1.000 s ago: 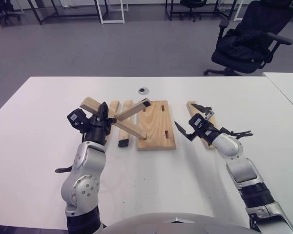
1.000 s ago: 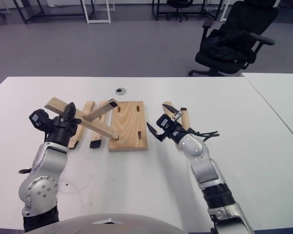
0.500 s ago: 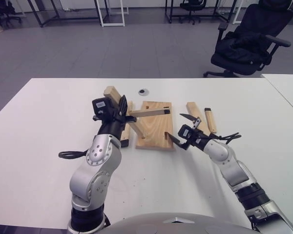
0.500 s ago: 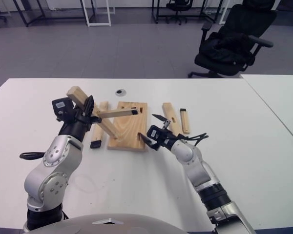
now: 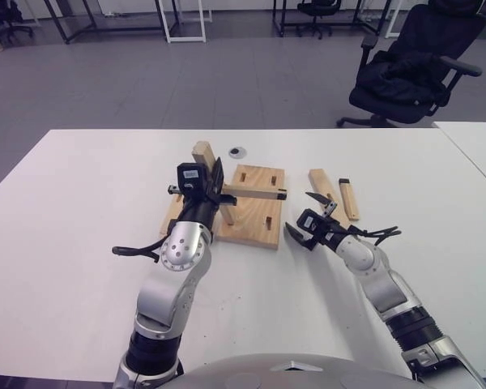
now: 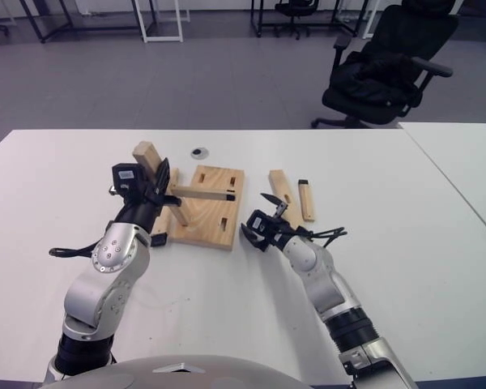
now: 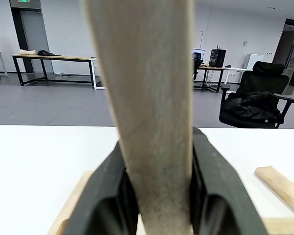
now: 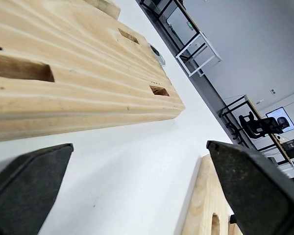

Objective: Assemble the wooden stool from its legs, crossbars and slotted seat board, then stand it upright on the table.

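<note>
Right gripper (image 5: 298,212): fingers spread wide, holding nothing, low over the table (image 5: 81,211). It sits just off the near right edge of the seat board (image 5: 251,231), fingertips pointed at that edge. My read is that it's staged to brace or steer the board, not to pick.

The seat board lies flat, slots up, in front of both grippers. That's the right way up for taking legs from above.

Left gripper (image 5: 216,180): clamped on the leg (image 5: 202,154) of a joined leg-and-crossbar piece. In the wrist view the fingers (image 7: 213,196) press both faces of the wood. The leg is held roughly upright, its lower end at the board's left side. The crossbar (image 5: 255,193) sticks out past the gripper, level across the board towards the right gripper. It looks like lining up for a slot; whether the end is seated I can't tell, as the gripper hides it.

Beyond the right gripper lie a loose leg (image 5: 321,183) and a dark-tipped crossbar (image 5: 349,199), flat, parked within reach for later.

Risk: the board skating when the leg is pushed in.
</note>
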`<control>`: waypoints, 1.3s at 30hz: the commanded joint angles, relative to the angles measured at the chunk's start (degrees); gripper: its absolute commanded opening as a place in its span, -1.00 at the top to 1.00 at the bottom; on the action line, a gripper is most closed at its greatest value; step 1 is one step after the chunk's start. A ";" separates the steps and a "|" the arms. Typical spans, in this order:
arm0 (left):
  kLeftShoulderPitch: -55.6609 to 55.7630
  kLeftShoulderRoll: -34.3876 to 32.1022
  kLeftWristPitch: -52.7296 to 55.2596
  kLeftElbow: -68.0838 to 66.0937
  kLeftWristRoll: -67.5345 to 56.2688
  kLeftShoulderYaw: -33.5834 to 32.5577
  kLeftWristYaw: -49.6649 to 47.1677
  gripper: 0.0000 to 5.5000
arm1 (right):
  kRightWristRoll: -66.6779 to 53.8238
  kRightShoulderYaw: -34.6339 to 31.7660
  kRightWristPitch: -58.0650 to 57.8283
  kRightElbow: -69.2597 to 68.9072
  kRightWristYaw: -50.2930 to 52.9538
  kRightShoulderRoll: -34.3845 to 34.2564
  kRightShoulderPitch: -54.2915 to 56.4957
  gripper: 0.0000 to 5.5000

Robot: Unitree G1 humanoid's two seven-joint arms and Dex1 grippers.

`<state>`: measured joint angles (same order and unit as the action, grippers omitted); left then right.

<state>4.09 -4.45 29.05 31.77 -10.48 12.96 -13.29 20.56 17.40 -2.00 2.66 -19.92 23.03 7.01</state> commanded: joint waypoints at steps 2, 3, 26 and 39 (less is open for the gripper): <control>1.81 -0.03 1.17 -1.68 3.28 -0.86 1.25 0.63 | 0.05 -0.26 -0.35 0.03 -0.26 -0.48 1.65 -0.85; 2.08 -0.51 1.33 -1.32 4.44 -0.69 1.39 0.63 | 0.05 -0.26 -0.26 0.11 -0.15 -0.58 1.75 -0.85; 12.13 -5.56 -3.65 19.00 -2.75 -18.03 14.72 -0.70 | -0.03 -2.33 0.13 0.16 1.71 -0.21 -1.22 -0.85; -7.58 -6.89 0.08 -8.20 4.78 -9.04 19.15 -0.72 | -0.64 -3.04 1.80 4.35 2.07 -0.49 -1.18 -0.85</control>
<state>-2.97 -11.40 27.16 27.36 -5.82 2.09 4.12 20.23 14.44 0.42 5.30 -17.28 22.43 6.19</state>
